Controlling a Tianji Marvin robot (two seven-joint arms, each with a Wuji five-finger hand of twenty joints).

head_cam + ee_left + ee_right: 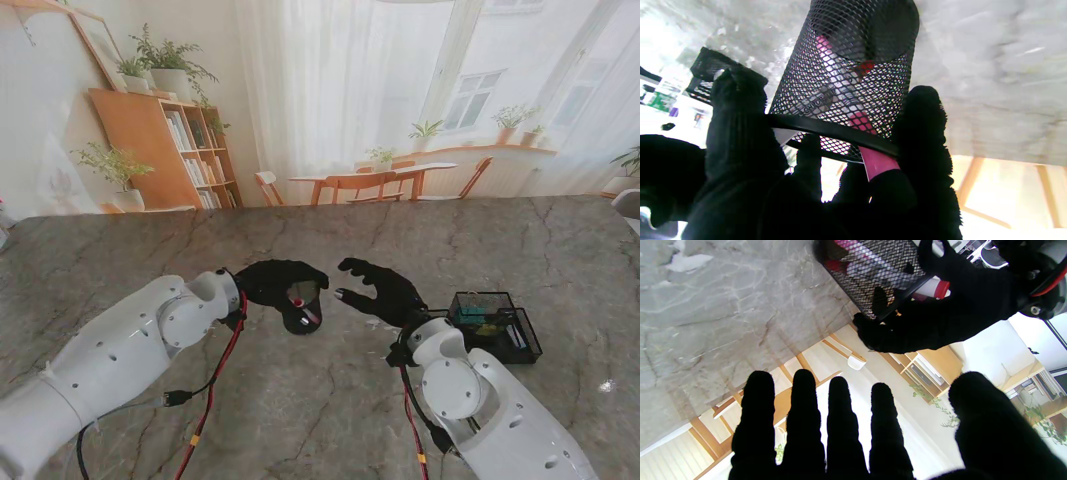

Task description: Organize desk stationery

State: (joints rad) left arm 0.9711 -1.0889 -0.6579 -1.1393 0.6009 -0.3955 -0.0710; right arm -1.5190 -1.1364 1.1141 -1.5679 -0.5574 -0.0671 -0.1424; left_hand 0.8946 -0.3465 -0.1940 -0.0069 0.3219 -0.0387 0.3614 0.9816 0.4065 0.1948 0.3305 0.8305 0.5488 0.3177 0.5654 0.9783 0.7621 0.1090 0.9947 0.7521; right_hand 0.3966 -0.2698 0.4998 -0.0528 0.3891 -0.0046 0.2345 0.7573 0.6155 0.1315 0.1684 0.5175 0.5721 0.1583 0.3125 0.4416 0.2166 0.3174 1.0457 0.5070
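My left hand (275, 280) in its black glove is shut on the rim of a black mesh pen cup (302, 305), near the table's middle. In the left wrist view the cup (853, 70) hangs above the marble with the fingers (923, 133) clamped over its rim. Inside it lies a pink and white marker (840, 80) with a red part. My right hand (383, 292) hovers just right of the cup, open, fingers spread and holding nothing. The right wrist view shows its straight fingers (840, 426), with the cup (870, 270) and my left hand (940, 316) beyond them.
A black mesh desk organizer (495, 322) holding a green box and small items sits on the right, beside my right forearm. Grey marble table (320, 400) spreads all around. Red and black cables hang from both arms nearer to me.
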